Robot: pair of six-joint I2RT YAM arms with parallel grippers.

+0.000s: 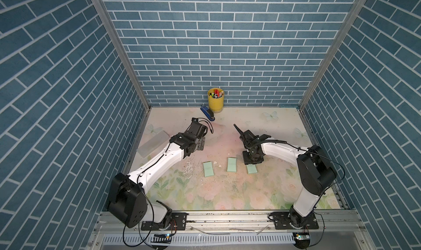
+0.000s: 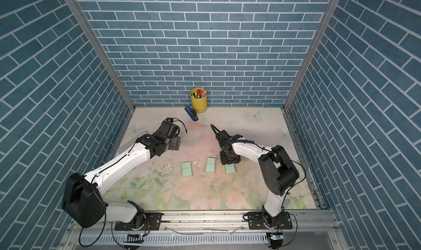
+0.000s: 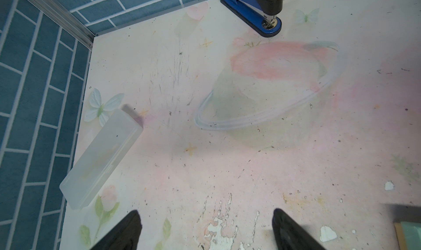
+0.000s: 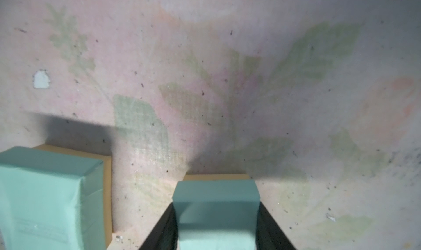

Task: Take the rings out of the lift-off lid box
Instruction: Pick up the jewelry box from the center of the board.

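Observation:
Three mint-green lift-off lid boxes lie in a row on the floral mat in both top views: the left box (image 1: 208, 169), the middle box (image 1: 232, 164) and the right box (image 1: 251, 169). My right gripper (image 1: 250, 162) points down over the right box. In the right wrist view its black fingers (image 4: 164, 228) press both long sides of that box's green lid (image 4: 216, 198), and a tan base edge (image 4: 216, 176) shows beyond it. The middle box (image 4: 50, 192) lies alongside. The rings are hidden. My left gripper (image 3: 207, 221) hovers open over bare mat, away from the boxes.
A yellow cup of pens (image 1: 215, 101) and a blue stapler (image 1: 207, 116) stand at the back wall. A frosted plastic case (image 1: 152, 144) lies by the left wall. A pale round print shows on the mat ahead of my left gripper. Blue brick walls enclose three sides.

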